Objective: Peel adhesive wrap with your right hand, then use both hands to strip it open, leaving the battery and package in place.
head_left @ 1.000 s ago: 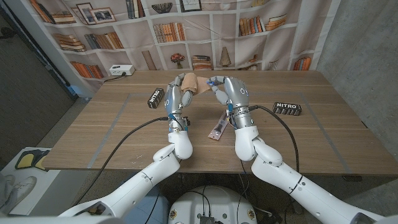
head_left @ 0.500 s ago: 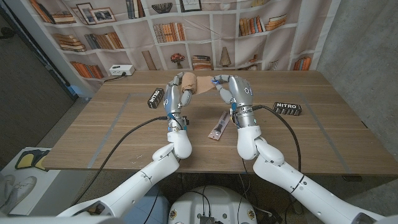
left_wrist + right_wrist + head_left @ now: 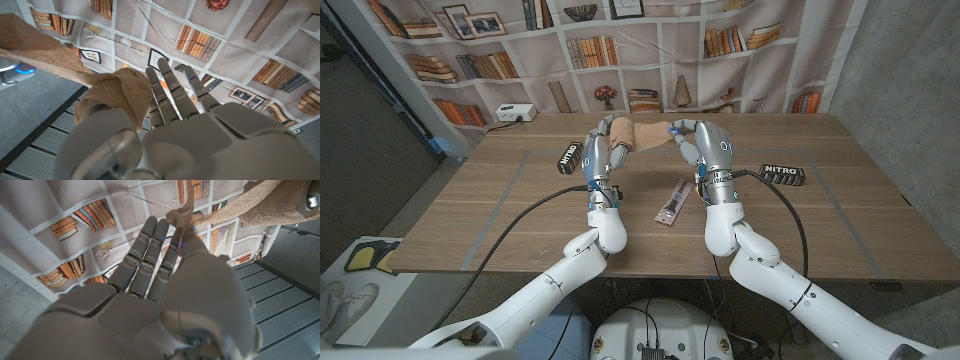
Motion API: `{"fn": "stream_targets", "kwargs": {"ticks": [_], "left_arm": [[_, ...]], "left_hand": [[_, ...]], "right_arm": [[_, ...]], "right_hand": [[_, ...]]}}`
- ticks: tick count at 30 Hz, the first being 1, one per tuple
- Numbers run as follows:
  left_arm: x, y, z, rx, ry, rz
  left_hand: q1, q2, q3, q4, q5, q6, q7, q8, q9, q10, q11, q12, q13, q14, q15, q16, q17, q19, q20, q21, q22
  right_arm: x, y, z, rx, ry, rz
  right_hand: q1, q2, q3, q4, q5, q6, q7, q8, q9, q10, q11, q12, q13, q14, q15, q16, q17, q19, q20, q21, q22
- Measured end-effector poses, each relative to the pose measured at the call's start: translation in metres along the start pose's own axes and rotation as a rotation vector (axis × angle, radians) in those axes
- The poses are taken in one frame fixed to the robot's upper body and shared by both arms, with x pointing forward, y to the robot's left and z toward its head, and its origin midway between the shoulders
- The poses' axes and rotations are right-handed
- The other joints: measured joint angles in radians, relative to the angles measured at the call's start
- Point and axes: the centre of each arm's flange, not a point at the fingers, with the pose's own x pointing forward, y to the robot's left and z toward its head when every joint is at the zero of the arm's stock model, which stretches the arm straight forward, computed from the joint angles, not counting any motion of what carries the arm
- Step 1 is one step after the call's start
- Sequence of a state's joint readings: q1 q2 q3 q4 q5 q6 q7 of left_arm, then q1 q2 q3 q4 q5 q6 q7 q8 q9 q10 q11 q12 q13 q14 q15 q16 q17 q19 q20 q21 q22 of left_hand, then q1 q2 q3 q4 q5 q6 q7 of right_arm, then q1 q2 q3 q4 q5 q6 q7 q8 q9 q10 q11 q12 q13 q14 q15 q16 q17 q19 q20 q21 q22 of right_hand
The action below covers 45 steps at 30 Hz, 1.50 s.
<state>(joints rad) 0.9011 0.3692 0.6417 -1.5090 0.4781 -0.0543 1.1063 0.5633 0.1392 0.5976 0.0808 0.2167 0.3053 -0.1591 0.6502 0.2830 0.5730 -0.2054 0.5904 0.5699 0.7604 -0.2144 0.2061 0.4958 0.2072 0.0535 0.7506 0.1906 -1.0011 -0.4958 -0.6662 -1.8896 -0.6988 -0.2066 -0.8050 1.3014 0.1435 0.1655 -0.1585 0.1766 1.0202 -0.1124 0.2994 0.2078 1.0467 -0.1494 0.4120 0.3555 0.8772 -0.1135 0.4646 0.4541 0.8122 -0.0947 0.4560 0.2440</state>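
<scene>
Both hands are raised above the table (image 3: 520, 215), with the tan wrap (image 3: 642, 135) stretched in the air between them. The left hand (image 3: 600, 152) clutches the bunched roll end; the right hand (image 3: 705, 145) pinches the loose end between thumb and finger. If that thin pinch slips, I'd guess the strip snaps back and sticks to itself. A sideways jerk could knock the package (image 3: 671, 201) below (the two black batteries (image 3: 784, 174) sit well apart).
</scene>
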Motion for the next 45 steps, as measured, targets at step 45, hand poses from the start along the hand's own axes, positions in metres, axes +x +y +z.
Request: {"fn": "stream_targets", "kwargs": {"ticks": [45], "left_arm": [[0.006, 0.009, -0.006, 0.014, 0.007, 0.026]], "left_hand": [[-0.033, -0.033, -0.021, -0.037, 0.000, -0.191, -0.013, -0.126, -0.070, -0.364, 0.061, -0.302, -0.144, -0.411, 0.039, -0.029, -0.184, -0.079, 0.000, -0.053, -0.009]], "right_arm": [[-0.013, -0.027, -0.037, -0.080, 0.115, -0.122]], "right_hand": [[0.007, -0.019, 0.000, 0.000, 0.012, 0.025, 0.014, -0.008, -0.004, 0.024, 0.001, 0.000, -0.014, 0.033, -0.011, -0.017, -0.004, 0.000, 0.000, 0.032, -0.003]]}}
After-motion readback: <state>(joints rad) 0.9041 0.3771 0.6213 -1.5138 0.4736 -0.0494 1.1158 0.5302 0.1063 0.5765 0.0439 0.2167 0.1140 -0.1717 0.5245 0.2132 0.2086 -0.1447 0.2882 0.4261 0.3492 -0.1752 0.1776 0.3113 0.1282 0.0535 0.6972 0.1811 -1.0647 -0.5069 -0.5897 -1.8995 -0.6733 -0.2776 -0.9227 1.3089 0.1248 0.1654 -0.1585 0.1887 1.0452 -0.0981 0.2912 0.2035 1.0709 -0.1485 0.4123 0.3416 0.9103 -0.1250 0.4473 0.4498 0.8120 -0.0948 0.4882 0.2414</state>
